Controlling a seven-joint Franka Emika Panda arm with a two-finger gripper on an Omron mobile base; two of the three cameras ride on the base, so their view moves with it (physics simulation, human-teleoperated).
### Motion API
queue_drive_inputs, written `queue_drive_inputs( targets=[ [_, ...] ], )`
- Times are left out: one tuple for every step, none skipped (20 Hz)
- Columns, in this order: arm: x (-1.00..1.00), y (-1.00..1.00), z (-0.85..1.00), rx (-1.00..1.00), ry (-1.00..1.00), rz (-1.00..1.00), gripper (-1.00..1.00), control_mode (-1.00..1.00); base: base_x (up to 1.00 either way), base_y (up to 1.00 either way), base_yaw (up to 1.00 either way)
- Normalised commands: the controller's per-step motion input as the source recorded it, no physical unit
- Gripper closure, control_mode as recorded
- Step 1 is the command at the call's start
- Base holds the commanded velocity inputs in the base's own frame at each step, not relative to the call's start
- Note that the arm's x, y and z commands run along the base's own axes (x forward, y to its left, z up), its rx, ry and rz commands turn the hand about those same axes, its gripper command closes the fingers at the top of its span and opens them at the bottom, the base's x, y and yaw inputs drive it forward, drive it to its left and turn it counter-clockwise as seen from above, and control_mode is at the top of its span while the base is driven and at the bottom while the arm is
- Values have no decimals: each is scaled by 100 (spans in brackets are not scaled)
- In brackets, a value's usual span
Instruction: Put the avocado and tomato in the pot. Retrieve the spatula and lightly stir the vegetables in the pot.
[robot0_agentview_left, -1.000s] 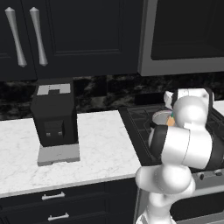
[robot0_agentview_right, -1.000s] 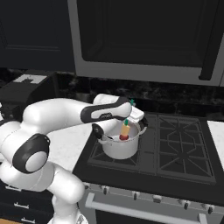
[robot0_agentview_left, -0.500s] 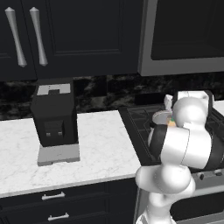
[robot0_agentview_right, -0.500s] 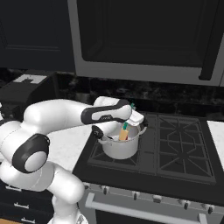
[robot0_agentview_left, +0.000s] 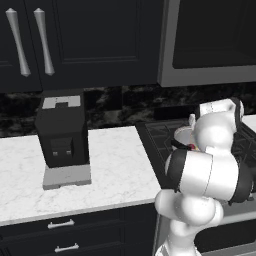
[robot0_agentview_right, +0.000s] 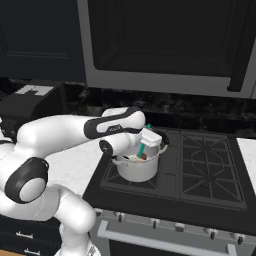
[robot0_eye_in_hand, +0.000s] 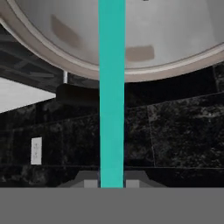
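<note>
The gripper (robot0_agentview_right: 148, 140) is clamped on the spatula (robot0_agentview_right: 142, 149); in the hand view its two grey fingertips (robot0_eye_in_hand: 89, 183) press against either side of the teal handle (robot0_eye_in_hand: 111, 92), which runs straight up from them and across the pale inside of the pot (robot0_eye_in_hand: 175, 39). From the right base view the hand sits just above the pot's (robot0_agentview_right: 136, 169) far right rim, and the handle slants down from it into the pot, where a bit of yellow-orange head and the small dark red tomato (robot0_agentview_right: 144, 157) lie together near the right wall. The avocado cannot be made out. The pot stands on the left near burner of the dark stove (robot0_agentview_right: 200, 170), one black side handle (robot0_agentview_right: 119, 159) showing on its left. In the left base view the arm hides most of the pot. A black coffee machine (robot0_agentview_left: 62, 135) stands on the white marble counter (robot0_agentview_left: 115, 170) to the left of the stove, well apart from the pot
</note>
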Motion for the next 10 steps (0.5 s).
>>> queue_drive_inputs(
  targets=[
    [-21,0,0,0,21,0,100,-100,0,0,0],
    [-9,0,0,0,23,0,100,-100,0,0,0],
    [-9,8,0,0,19,0,100,-100,0,0,0],
    [-5,5,-1,0,17,0,100,-100,0,0,0],
    [-4,3,-6,0,15,0,100,-100,0,0,0],
    [-1,4,-6,0,12,0,100,-100,0,0,0],
    [0,6,-2,3,6,0,100,-100,0,0,0],
    [0,6,0,7,0,0,100,-100,0,0,0],
    [0,6,0,8,0,0,100,-100,0,0,0],
    [0,8,0,10,-2,0,100,-100,0,0,0]
  ],
)
